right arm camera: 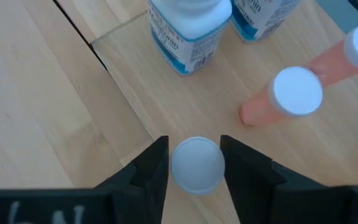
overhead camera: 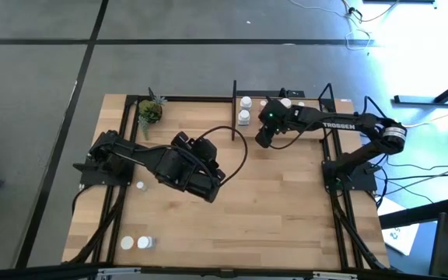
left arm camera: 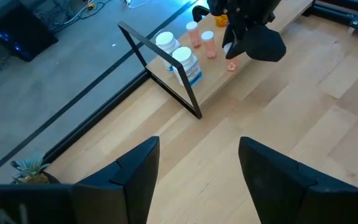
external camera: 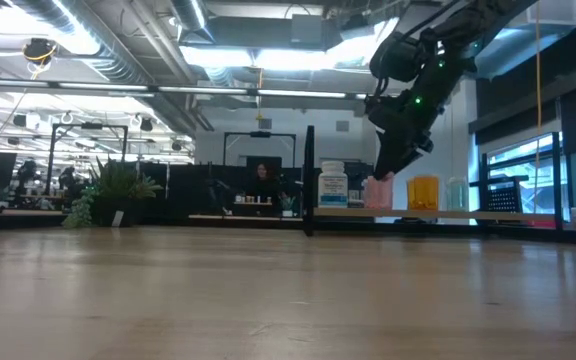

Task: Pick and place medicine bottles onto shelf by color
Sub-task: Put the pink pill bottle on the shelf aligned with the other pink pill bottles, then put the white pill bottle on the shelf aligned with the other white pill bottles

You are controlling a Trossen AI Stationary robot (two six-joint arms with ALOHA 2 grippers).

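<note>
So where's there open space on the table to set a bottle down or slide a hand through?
The tabletop is bare from the left gripper across to the right arm's base and forward to the near edge. Crowded: the shelf, where the right gripper straddles a bottle cap beside two white bottles and pinkish ones. Three more bottles dot the front-left.

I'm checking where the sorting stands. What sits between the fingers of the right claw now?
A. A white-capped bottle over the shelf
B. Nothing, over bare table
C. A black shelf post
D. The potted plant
A: the right wrist view shows the right claw with a white-capped bottle between its fingers, above the shelf beside the other bottles.
</note>
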